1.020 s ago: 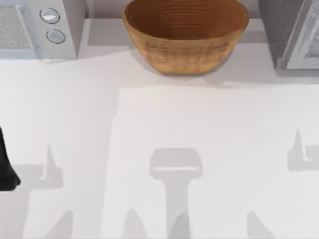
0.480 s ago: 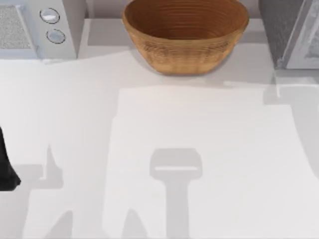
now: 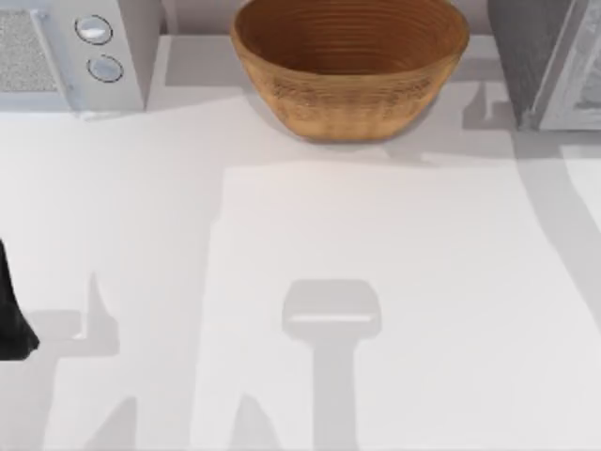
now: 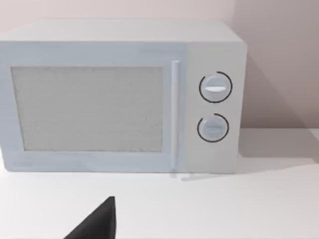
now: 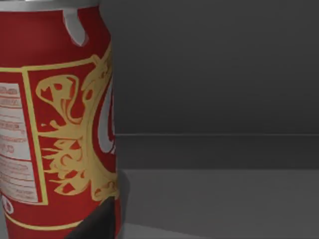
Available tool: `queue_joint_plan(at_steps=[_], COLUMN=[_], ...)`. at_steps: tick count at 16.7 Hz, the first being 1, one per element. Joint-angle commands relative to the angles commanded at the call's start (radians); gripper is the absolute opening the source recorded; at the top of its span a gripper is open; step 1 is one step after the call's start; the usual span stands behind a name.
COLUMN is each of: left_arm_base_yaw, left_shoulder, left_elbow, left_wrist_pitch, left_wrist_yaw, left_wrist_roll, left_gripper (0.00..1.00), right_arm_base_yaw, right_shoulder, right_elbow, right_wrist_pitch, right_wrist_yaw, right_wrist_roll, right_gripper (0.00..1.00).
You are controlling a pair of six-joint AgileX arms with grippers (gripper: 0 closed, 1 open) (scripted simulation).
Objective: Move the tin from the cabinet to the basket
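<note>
Right wrist view: tin (image 5: 55,124) close inside dark cabinet (image 5: 214,74), right tool state can't tell. Risk: off-centre approach tips tin.

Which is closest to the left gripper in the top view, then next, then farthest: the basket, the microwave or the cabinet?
From the left gripper at the left edge:
1. Microwave, back left corner.
2. Basket, back middle.
3. Cabinet, back right corner.
</note>
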Motion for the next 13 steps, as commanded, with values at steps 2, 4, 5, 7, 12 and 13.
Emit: queue_joint_plan(at_steps=[2,4,5,7,12,13], left_arm_base_yaw=[0.000,0.000,0.000,0.000,0.000,0.000], left_shoulder=[0.000,0.000,0.000,0.000,0.000,0.000], left_elbow=[0.000,0.000,0.000,0.000,0.000,0.000], left_wrist_pitch=[0.000,0.000,0.000,0.000,0.000,0.000], left_wrist_yaw=[0.000,0.000,0.000,0.000,0.000,0.000], left_wrist_roll=[0.000,0.000,0.000,0.000,0.000,0.000], left_gripper=[1.00,1.00,1.00,1.00,1.00,1.00], right_arm_base_yaw=[0.005,0.006,0.006,0.001,0.097,0.131], right_shoulder=[0.035,0.041,0.041,0.037,0.082,0.097], right_elbow=[0.041,0.046,0.046,0.043,0.071,0.079], right_wrist_pitch=[-0.011,-0.013,-0.013,-0.011,0.007,0.013], right_wrist_yaw=[0.005,0.006,0.006,0.005,0.106,0.139], right_wrist_roll=[0.000,0.001,0.001,0.001,-0.002,-0.003], right_gripper=[1.00,1.00,1.00,1.00,1.00,1.00])
